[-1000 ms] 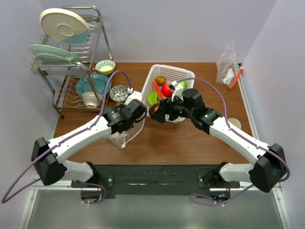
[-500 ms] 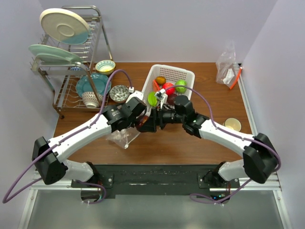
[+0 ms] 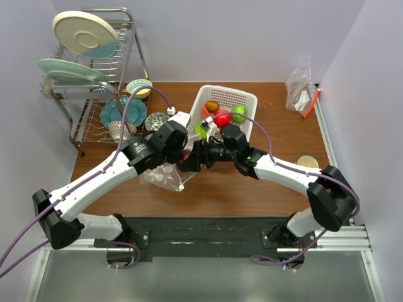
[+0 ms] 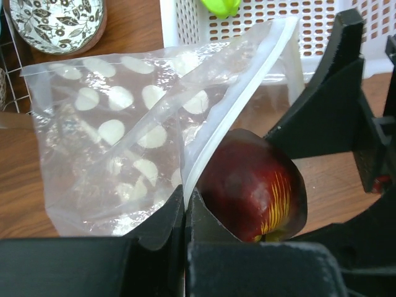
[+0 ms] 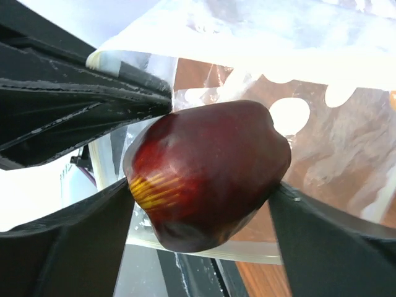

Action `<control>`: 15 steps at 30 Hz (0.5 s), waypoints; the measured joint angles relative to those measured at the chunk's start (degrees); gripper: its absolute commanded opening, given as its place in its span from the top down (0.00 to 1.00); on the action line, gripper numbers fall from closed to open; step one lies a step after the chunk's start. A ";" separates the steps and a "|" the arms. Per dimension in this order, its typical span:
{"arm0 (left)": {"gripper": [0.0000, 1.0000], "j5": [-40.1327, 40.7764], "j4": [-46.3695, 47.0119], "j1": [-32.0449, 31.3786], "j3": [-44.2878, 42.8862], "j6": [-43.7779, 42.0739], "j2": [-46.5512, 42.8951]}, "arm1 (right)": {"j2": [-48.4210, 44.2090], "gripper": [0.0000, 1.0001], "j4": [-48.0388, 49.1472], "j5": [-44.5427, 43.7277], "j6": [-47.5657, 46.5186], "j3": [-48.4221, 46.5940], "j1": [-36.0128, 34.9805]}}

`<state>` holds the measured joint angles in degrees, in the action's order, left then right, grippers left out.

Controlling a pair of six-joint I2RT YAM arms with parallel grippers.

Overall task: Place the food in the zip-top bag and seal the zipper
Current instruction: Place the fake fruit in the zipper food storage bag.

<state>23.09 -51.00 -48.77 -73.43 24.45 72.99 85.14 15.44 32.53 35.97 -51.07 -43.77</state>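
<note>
My left gripper (image 4: 184, 198) is shut on the mouth edge of the clear zip-top bag (image 4: 111, 142), pinching its pale zipper (image 4: 238, 108) and holding that edge up. In the top view the bag (image 3: 160, 177) hangs down to the table left of centre under this gripper (image 3: 181, 153). My right gripper (image 5: 201, 192) has a dark red apple (image 5: 204, 173) between its opening fingers, right at the open mouth, against the zipper strip (image 5: 204, 250). The apple also shows in the left wrist view (image 4: 250, 185). Other food lies in the white basket (image 3: 250, 99): a red piece (image 3: 221, 117), green ball (image 3: 238, 113), small orange (image 3: 212, 106).
A dish rack (image 3: 94, 82) with plates and bowls stands at the back left. A patterned bowl (image 4: 59, 21) sits just behind the bag. Another clear bag with a red-orange strip (image 3: 301, 88) is at the back right. A small cup (image 3: 308, 163) is near the right edge.
My right gripper has carried the apple leftward from beside the basket to the bag's mouth. My left gripper has shifted a little back and up with the bag's edge.
</note>
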 measured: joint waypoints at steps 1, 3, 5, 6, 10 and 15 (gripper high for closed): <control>1.00 -0.39 0.17 0.02 -0.09 0.02 -0.17 | 0.00 0.03 0.02 -0.24 0.00 -0.07 0.00; 1.00 -1.07 0.31 0.00 -0.09 0.02 -0.26 | 0.00 0.02 0.00 -0.87 0.00 -0.13 0.00; 1.00 -1.90 0.44 0.00 -0.09 0.04 -0.26 | -0.02 0.02 -0.24 -1.68 -0.09 -0.35 0.00; 1.00 -2.14 0.46 0.00 -0.07 0.04 -0.26 | -0.04 0.03 -0.55 -2.05 -0.15 -0.48 0.00; 1.00 -2.56 0.66 0.00 -0.07 0.17 -0.24 | -1.05 0.04 -3.15 -3.91 -1.07 -1.16 0.00; 1.00 -2.58 0.81 0.00 0.20 0.50 -0.02 | -3.91 0.05 -11.87 -9.38 -3.43 -4.50 -0.11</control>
<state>20.51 -50.19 -48.77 -73.23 24.95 72.97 81.23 3.57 23.16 32.53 -55.57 -43.88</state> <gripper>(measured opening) 0.018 0.954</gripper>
